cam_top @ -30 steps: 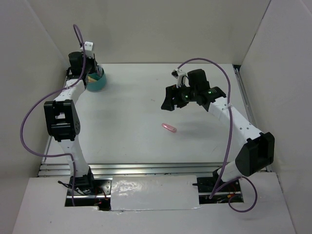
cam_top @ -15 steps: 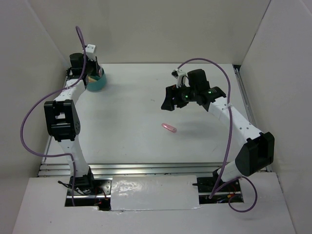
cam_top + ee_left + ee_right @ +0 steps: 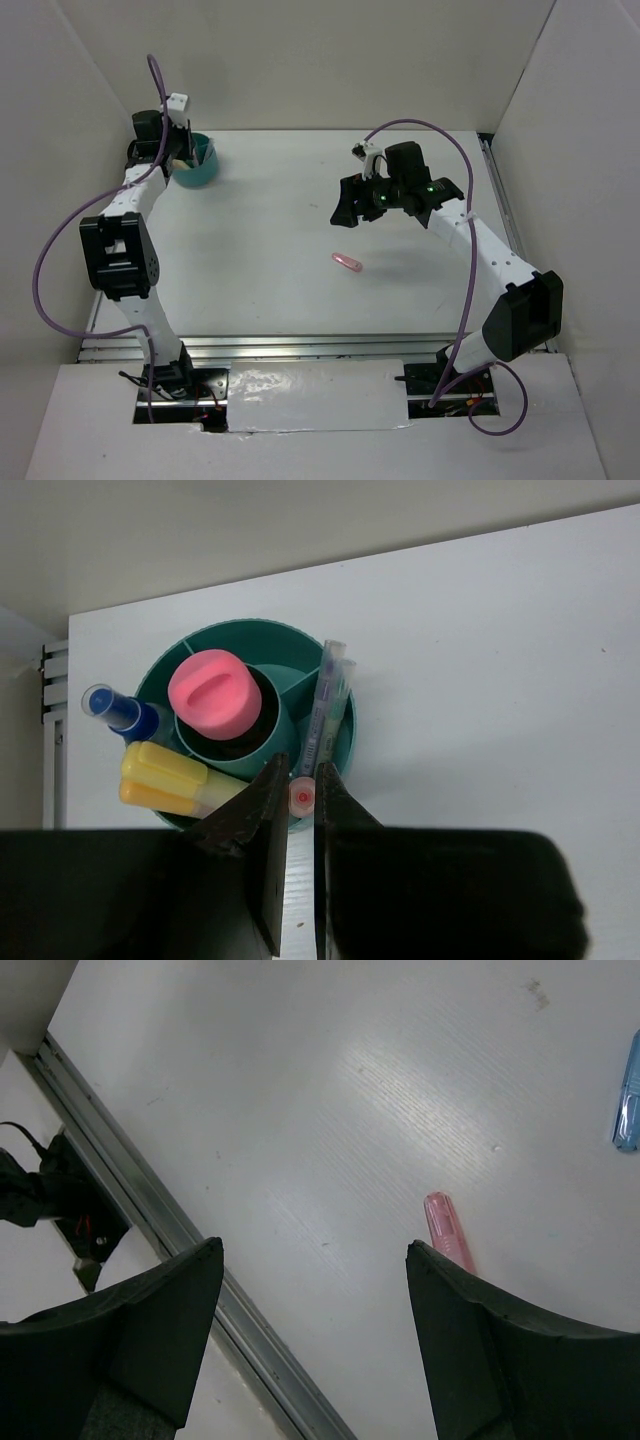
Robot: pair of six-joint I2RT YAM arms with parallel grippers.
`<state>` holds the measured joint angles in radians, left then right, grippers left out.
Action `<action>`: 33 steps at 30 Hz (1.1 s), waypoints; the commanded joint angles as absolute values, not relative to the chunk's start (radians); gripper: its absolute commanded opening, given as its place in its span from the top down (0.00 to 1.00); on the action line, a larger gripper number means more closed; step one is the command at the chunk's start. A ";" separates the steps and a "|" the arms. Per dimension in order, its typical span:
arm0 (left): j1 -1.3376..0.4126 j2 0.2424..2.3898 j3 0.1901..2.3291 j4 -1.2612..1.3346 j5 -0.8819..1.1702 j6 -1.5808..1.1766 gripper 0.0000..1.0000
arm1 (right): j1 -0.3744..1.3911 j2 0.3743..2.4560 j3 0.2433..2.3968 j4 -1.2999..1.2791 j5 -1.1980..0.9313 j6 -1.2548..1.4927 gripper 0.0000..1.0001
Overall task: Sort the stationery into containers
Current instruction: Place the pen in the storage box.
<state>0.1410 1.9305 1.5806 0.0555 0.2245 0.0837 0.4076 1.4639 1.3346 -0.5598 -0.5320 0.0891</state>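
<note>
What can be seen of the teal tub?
The teal tub is round plastic with a central cup and divider walls, at the table's far-left corner. It holds a pink-capped item, blue-capped bottle, yellow highlighter and thin pens. The shut left gripper hangs over its near rim; contact unclear.

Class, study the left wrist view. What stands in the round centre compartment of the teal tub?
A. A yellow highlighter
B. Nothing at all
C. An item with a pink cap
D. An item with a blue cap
C: the pink-capped item fills the middle ring of the teal tub, while the yellow highlighter and the blue-capped item sit in outer sections.
</note>
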 commanded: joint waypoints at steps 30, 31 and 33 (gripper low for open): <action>0.133 2.059 1.669 0.127 -0.040 0.342 1.00 | 0.399 1.459 1.339 -0.531 -0.537 0.094 0.20; 0.133 2.060 1.663 0.139 -0.047 0.348 1.00 | 0.399 1.459 1.339 -0.531 -0.537 0.095 0.20; 0.133 2.065 1.664 0.158 -0.049 0.373 1.00 | 0.397 1.460 1.341 -0.532 -0.538 0.094 0.20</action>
<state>0.1341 2.0483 1.6474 0.0624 -0.0299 0.3168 0.4072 1.4639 1.3346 -0.5598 -0.5350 0.0891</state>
